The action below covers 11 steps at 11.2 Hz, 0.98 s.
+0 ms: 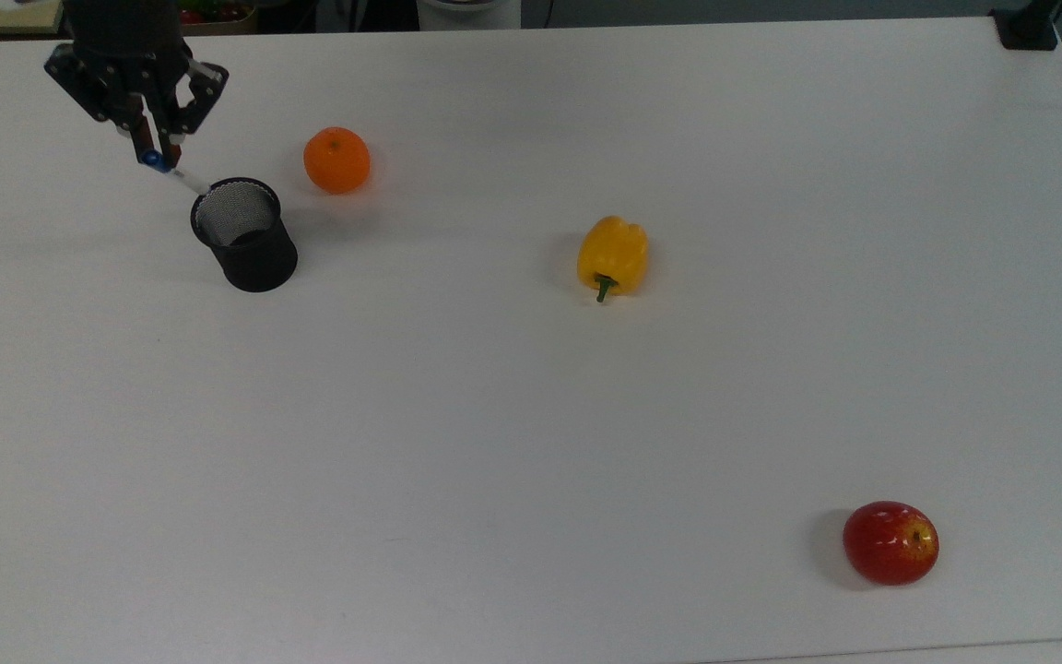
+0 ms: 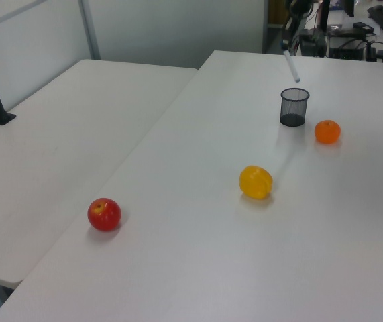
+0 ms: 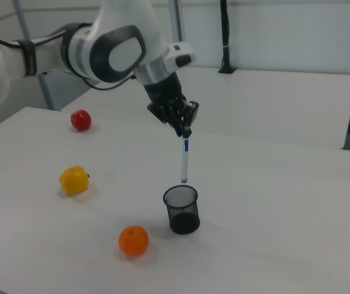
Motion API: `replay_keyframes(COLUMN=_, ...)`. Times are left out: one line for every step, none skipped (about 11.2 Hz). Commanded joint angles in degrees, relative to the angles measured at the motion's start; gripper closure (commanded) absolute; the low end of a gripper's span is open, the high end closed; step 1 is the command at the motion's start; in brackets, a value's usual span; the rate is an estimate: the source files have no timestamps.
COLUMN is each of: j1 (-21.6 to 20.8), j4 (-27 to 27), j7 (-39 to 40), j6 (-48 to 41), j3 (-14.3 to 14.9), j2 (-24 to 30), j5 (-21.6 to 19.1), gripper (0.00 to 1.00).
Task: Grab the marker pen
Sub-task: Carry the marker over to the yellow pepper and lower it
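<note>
My gripper (image 3: 186, 130) pinches the marker pen (image 3: 185, 160) at its top end. The pen hangs upright, its lower tip just above the black mesh cup (image 3: 182, 210).

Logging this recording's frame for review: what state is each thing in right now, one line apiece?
gripper: shut on the marker pen, raised above the cup
marker pen: held by its top, hanging clear above the cup's mouth
mesh cup: upright on the table
orange: resting beside the cup
yellow pepper: lying on its side
apple: resting far from the cup
</note>
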State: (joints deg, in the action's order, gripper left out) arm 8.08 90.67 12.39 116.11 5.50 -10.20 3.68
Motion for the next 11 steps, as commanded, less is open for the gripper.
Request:
replay_keyframes(j1=-1.04, j4=-1.28, j7=-2.96, j6=-3.95, j3=0.39, j2=2.11, j5=-0.43, gripper=0.88)
replay_keyframes(j1=-1.57, j4=-1.29, j7=-5.86, j6=-5.18, j3=-0.31, j2=2.11, j5=-0.43, gripper=0.88)
replay_keyframes(j1=-3.14, j4=-1.2, j7=-8.32, j6=-6.76, j3=-1.01, j2=2.11, j5=-0.43, gripper=0.88)
replay_keyframes(j1=-5.07, j4=-1.2, j7=-10.78, j6=-7.82, j3=-1.19, j2=2.11, j5=-0.43, gripper=0.88)
replay_keyframes(j1=-7.35, j4=-1.03, j7=-12.89, j6=-8.62, j3=-1.2, j2=2.11, j5=-0.43, gripper=0.88)
replay_keyframes(j1=-9.55, j4=-0.94, j7=-15.0, j6=-9.49, j3=-1.2, j2=2.11, j5=-0.43, gripper=0.88)
replay_keyframes(j1=-11.83, j4=-0.76, j7=-16.94, j6=-10.72, j3=-1.2, j2=2.03, j5=-0.43, gripper=0.88)
replay_keyframes(j1=-13.94, j4=-0.5, j7=-18.09, j6=-12.04, j3=-1.2, j2=1.94, j5=-0.43, gripper=0.88)
replay_keyframes(j1=-15.88, j4=0.02, j7=-19.41, j6=-13.01, j3=-1.28, j2=2.02, j5=-0.52, gripper=0.88)
replay_keyframes(j1=-17.29, j4=0.12, j7=-21.42, j6=-14.41, j3=-1.28, j2=1.85, j5=-1.56, gripper=0.88)
replay_keyframes(j1=-18.87, j4=0.81, j7=-22.22, j6=-15.29, j3=-1.46, j2=1.76, j5=-2.53, gripper=0.88)
